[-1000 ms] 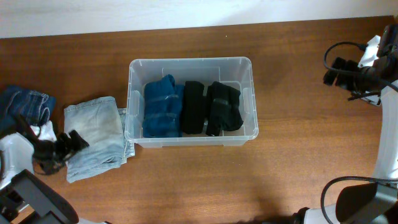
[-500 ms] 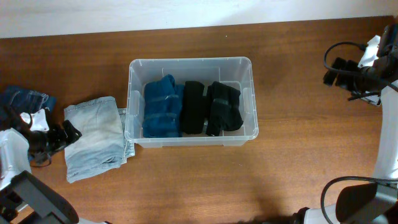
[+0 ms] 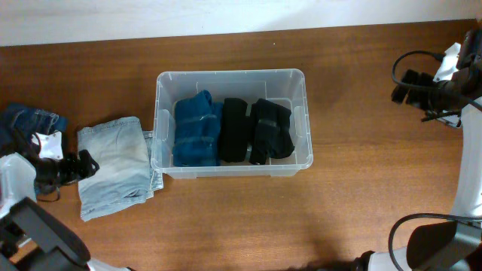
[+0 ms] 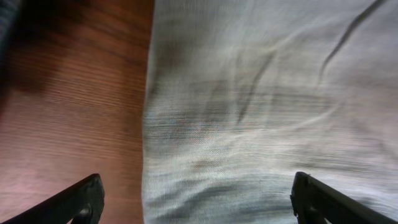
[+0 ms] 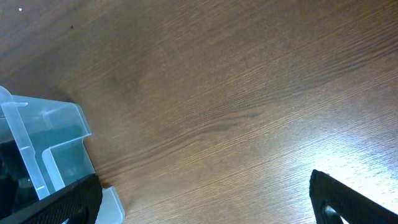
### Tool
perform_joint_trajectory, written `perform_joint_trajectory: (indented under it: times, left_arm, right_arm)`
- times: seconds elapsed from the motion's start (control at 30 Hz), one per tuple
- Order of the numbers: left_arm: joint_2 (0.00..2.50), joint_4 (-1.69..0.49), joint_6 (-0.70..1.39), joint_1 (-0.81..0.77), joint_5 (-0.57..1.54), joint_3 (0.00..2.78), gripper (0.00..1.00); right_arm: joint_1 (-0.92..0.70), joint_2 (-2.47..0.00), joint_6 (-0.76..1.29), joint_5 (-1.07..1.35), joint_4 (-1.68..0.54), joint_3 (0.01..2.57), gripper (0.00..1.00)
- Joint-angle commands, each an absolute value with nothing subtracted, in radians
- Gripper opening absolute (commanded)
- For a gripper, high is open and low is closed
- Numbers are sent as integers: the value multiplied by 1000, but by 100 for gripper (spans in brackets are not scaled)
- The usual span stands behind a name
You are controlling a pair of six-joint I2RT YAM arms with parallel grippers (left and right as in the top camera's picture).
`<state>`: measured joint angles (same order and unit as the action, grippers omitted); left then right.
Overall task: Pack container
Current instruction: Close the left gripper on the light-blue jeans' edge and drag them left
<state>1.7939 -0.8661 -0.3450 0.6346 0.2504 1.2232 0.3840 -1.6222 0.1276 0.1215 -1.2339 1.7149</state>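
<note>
Container: clear bin mid-table, holding a blue garment and black garments.
Next piece: pale folded denim at its 8 o'clock, just beside the wall.
Left gripper: released, empty, straddling the denim's 9 o'clock edge.
Right gripper: released, well apart at 2 o'clock.
Advice: probably reach further over the cloth, pinch every layer, and lift clear of the rim.

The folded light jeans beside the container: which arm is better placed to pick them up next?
Left. The left gripper, jaws open, sits at the edge of the light jeans; the right gripper, also open, hangs far beyond the container.
</note>
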Motion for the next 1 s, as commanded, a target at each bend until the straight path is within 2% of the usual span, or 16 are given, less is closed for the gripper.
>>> perform_joint_trajectory:
  times: [0.0,0.47,0.53,0.6,0.63,0.7,0.97]
  left_arm:
    - [1853,-863,-369,638,247,1235,94]
    - [2000,-829,-368,638,274,1234,89]
    - [2001,-829,-368,638,274,1234,72]
    - [2001,-829,-368,638,274,1234,45]
    - [2001,-830,-368,638,274,1234,37]
    - [2001,-830,-368,638,274,1234,33]
    - [2001,-828,-353,638,364,1234,33]
  right_arm:
    - [387,-1615,127,120,-1235,1721,99]
    - [387,-1615,127,120,-1234,1721,99]
    - [387,-1615,127,120,-1234,1721,99]
    - [387,-1615,127,120,-1235,1721,99]
    - [387,-1615,127,120,-1235,1721,99]
    - [387,-1615,127,120,-1235,1721,99]
    - [387,-1615,127,120,-1234,1721,99]
